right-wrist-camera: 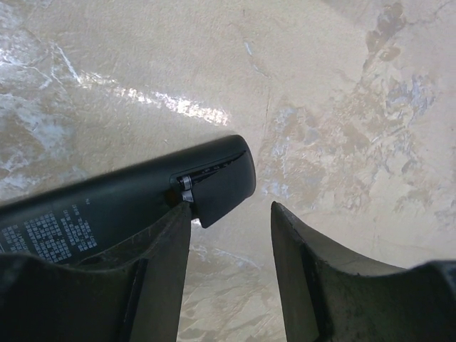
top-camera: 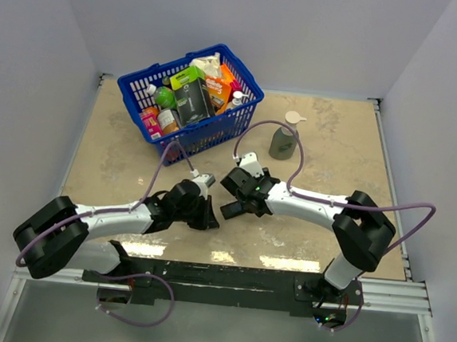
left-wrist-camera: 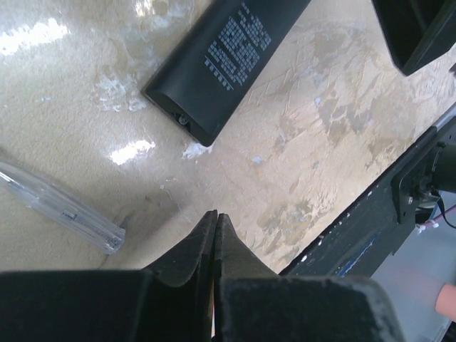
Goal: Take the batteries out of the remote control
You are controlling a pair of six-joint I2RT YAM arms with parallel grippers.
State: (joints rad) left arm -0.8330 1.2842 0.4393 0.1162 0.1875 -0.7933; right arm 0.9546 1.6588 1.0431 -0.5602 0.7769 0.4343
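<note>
On the beige worktop (top-camera: 343,145), the half-open, empty right gripper (right-wrist-camera: 231,214) should slowly slide the remote control's (right-wrist-camera: 107,206) cover (right-wrist-camera: 222,187) off; left gripper (left-wrist-camera: 215,217) shut, empty.

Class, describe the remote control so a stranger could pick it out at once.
On the beige table, look near the blue basket, between the left gripper and the right gripper. The remote control lies flat there: a slim black bar with white small print on its face, unlike the clear plastic strip nearby.
</note>
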